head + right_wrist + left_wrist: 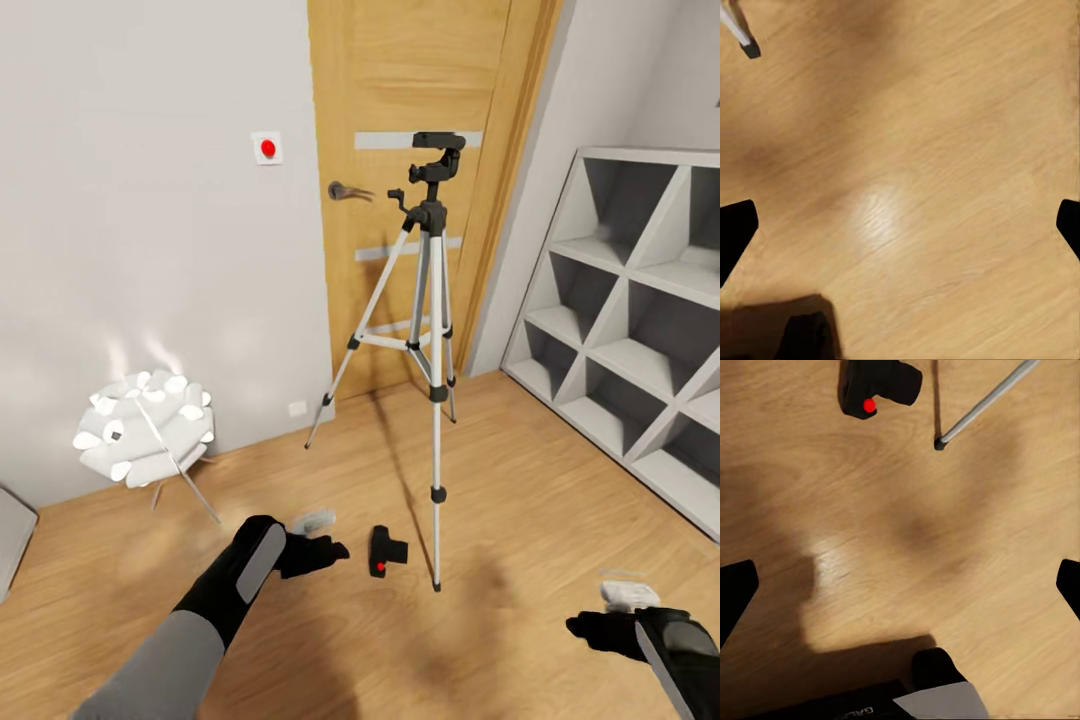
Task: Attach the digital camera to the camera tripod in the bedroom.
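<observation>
The digital camera (385,553) lies on the floor at lower centre beside the camera tripod (431,330), so pickup comes next: the left gripper (322,553), jaws apart, must reach it.

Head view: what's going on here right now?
The digital camera lies on the wood floor beside the near foot of the camera tripod, which stands before the door. The left gripper, open, hovers just beside the camera; the right gripper is open and empty. Nothing is attached yet.

Digital camera (879,386) cropped by frame edge; shelf unit (640,320) cut off.
</observation>
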Controlling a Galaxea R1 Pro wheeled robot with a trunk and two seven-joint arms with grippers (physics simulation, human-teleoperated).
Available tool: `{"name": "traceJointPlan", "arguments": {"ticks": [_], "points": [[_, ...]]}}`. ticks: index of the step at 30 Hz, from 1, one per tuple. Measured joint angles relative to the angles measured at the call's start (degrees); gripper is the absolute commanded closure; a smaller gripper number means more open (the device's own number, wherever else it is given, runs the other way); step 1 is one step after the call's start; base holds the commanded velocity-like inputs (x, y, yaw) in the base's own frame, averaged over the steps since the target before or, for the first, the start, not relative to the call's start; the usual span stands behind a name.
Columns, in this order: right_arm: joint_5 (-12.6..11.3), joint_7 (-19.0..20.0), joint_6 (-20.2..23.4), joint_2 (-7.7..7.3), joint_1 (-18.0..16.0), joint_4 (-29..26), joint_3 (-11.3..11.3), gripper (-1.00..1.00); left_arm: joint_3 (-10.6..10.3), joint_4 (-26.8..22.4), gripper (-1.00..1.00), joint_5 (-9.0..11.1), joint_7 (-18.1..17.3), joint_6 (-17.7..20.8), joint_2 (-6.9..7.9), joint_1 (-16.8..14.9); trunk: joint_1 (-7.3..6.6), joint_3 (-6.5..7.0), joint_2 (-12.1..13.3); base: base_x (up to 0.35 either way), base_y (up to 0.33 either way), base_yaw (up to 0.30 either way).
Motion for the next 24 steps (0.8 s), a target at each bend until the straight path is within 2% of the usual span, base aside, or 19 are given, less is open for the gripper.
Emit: {"name": "traceJointPlan", "arguments": {"ticks": [3,4,6,7,9,15,20,24], "points": [[0.02,-1.48,4.32,0.23,-4.16,-2.94,-0.68,-1.00,0.06,0.02,-1.00,-0.08,1.30,1.38,-0.04,-1.31,0.66,-0.54,-1.20,0.000,0.000,-0.001],[-0.07,-2.18,6.63,0.31,-7.82,-4.59,-1.12,-1.00,0.06,0.03,-1.00,-0.05,4.17,1.93,-0.13,-2.69,0.88,-0.72,-1.60,0.000,0.000,0.000],[-0.15,-2.42,7.44,0.45,-10.59,-5.31,-1.33,-1.00,-0.03,0.04,-1.00,0.06,6.54,1.95,-0.21,-3.32,1.32,-1.08,-2.41,0.000,0.000,0.000],[-0.12,-2.42,7.45,0.45,-10.62,-5.32,-1.33,-1.00,-0.03,0.04,-1.00,0.08,6.58,1.96,-0.21,-3.33,1.54,-1.27,-2.81,0.000,0.000,0.000],[-0.45,-2.68,8.33,0.71,-16.06,-6.85,-1.56,-1.00,-0.25,0.10,-1.00,0.15,10.22,1.06,-0.48,-4.13,1.98,-1.61,-3.61,0.000,0.000,0.000],[-0.50,-2.72,8.48,1.04,-18.01,-8.14,-1.54,-1.00,-0.44,0.65,-1.00,0.16,10.76,0.63,-0.49,-4.33,3.30,-2.70,-6.02,0.000,0.000,0.000],[-0.49,-2.79,8.53,1.91,-18.44,-12.01,-1.47,-1.00,-0.62,1.07,-1.00,0.09,10.72,0.39,-0.28,-4.33,4.40,-3.60,-8.02,0.000,0.000,0.000],[-0.55,-2.92,9.10,3.77,-18.21,-17.65,-1.25,-1.00,-0.66,1.56,-1.00,0.10,10.64,0.18,-0.11,-4.13,5.27,-4.32,-9.63,0.000,0.000,0.000]]}}
